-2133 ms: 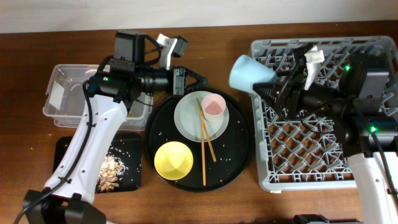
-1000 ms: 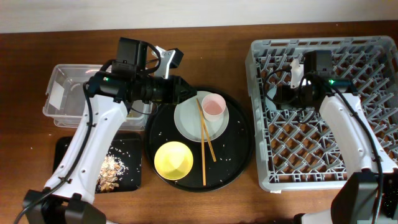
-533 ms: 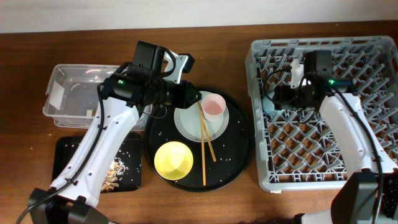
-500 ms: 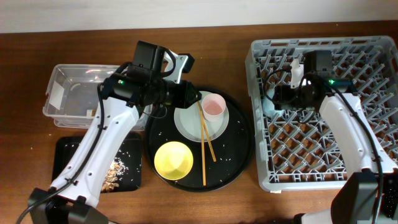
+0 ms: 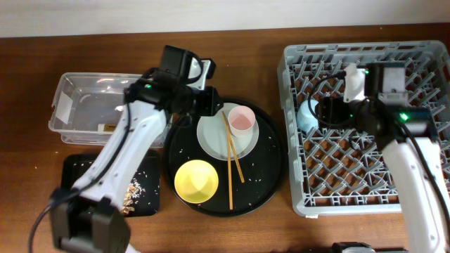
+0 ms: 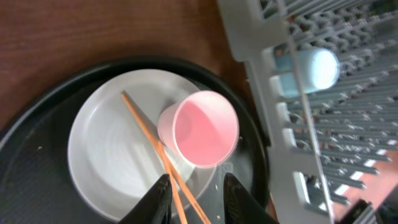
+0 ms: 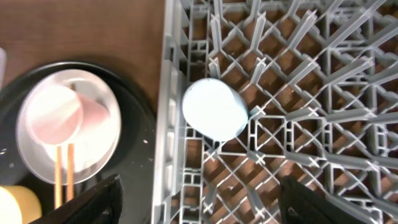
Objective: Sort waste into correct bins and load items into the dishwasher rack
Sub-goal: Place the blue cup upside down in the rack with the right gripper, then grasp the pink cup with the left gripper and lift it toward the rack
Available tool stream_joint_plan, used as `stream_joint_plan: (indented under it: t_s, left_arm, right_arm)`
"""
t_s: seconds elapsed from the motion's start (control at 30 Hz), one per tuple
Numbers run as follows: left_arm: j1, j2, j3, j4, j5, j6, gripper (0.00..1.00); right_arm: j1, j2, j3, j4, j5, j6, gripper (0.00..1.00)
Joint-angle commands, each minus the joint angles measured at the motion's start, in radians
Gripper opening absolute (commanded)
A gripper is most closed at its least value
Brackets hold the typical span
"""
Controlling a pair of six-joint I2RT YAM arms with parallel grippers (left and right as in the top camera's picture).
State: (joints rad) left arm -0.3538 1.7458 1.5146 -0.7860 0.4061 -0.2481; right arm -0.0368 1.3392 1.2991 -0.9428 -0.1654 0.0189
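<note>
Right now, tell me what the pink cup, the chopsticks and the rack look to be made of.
Pink cup: likely plastic, smooth and matte, with an even colour throughout.
Chopsticks: wood or bamboo, by their dull tan, unpainted look.
Rack: moulded grey plastic, slightly glossy, with thin lattice ribs and pegs.

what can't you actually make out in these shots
- Overhead: the left arm covers part of the clear tub and shallow black tray, hiding some contents.
- Left wrist: the chopsticks run off the bottom edge.
- Right wrist: the yellow bowl is cut by the bottom-left corner.
- Overhead: the right arm overlaps the light-blue cup.
</note>
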Motion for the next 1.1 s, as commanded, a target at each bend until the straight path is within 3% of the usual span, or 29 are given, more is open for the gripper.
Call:
stream_joint_plan:
  t_s: [0.0,0.4,0.6,0.83,1.07]
  left_arm:
    - [-0.037,0.101,-0.007,0.035,-0.018,-0.055,0.27]
    - [-0.113,0.268,-0.007,0.124,-0.045,-0.078,0.26]
    - [-0.113,0.268,-0.006,0.127,-0.061,-0.079,0.25]
    - [-0.113,0.247,0.064,0.107,0.094,-0.107,0.22]
    - [-0.113,0.153,0.098,0.076,0.05,-0.111,0.24]
  right_arm:
    - [-0.004,-0.053,0.02,-0.028,-0.018,-0.003,0.78]
    - [-0.004,-0.05,0.019,-0.076,-0.019,-0.003,0.79]
    - [-0.004,-0.05,0.019,-0.075,-0.018,-0.003,0.79]
    - [-0.004,-0.05,0.019,-0.074,-0.018,-0.003,0.79]
    - [-0.004,-0.05,0.019,-0.073,-0.018,-0.003,0.8]
